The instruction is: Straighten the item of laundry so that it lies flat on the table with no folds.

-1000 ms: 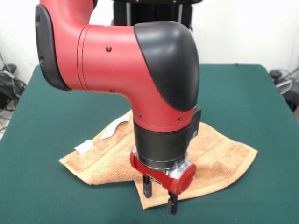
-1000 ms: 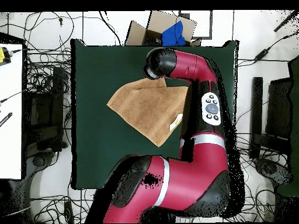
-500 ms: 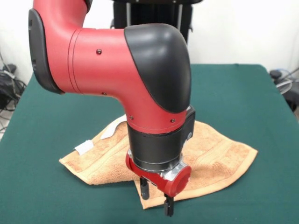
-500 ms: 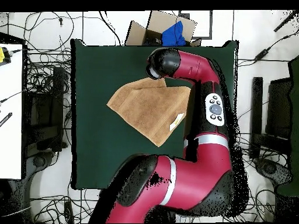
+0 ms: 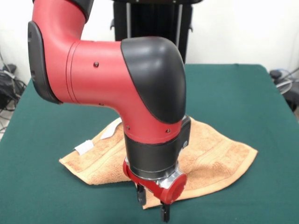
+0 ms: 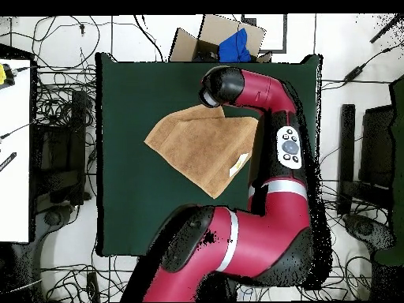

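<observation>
The orange-tan towel lies on the green table, partly folded over itself, with a ridge running across its middle. Its white label tag sticks out at the left edge. My gripper points straight down over the towel's near corner, low over the cloth. It is open and holds nothing. One dark finger is over the corner, the other one sits just off it. In the overhead view the towel lies as a diamond, and the arm's wrist covers its top corner and hides the gripper.
The arm's big red and black body hides the towel's middle in the front view. A cardboard box with something blue in it stands beyond the table's top edge in the overhead view. Cables lie on the floor all around the table.
The gripper has come down and shifted a little left in the front view, closer to the towel's near corner. The towel has not moved.
</observation>
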Robot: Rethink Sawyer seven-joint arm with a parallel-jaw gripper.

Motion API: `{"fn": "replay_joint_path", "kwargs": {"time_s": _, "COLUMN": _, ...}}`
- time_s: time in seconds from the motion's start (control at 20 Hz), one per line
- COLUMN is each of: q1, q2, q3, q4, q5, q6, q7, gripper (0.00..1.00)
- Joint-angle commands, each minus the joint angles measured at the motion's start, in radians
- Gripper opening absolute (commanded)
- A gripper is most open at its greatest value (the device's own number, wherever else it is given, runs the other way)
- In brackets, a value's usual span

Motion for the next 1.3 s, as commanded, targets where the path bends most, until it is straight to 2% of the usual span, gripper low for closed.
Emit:
{"fn": "replay_joint_path", "kwargs": {"time_s": 0.05, "q1": 0.015, "q2": 0.062, "q3": 0.073, "q4": 0.030, "q5": -0.063, "q6": 0.020, "q7": -0.206, "gripper": 1.00}}
{"fn": "replay_joint_path", "kwargs": {"time_s": 0.35, "q1": 0.008, "q2": 0.090, "q3": 0.069, "q4": 0.020, "q5": -0.033, "q6": 0.122, "q7": -0.174, "gripper": 1.00}}
{"fn": "replay_joint_path", "kwargs": {"time_s": 0.5, "q1": -0.004, "q2": 0.091, "q3": 0.079, "q4": 0.046, "q5": 0.000, "q6": 0.178, "q7": -0.154, "gripper": 1.00}}
{"fn": "replay_joint_path", "kwargs": {"time_s": 0.95, "q1": -0.031, "q2": 0.085, "q3": 0.087, "q4": 0.098, "q5": 0.018, "q6": 0.183, "q7": -0.158, "gripper": 1.00}}
{"fn": "replay_joint_path", "kwargs": {"time_s": 1.3, "q1": -0.073, "q2": 0.057, "q3": 0.110, "q4": 0.165, "q5": 0.011, "q6": 0.152, "q7": -0.221, "gripper": 1.00}}
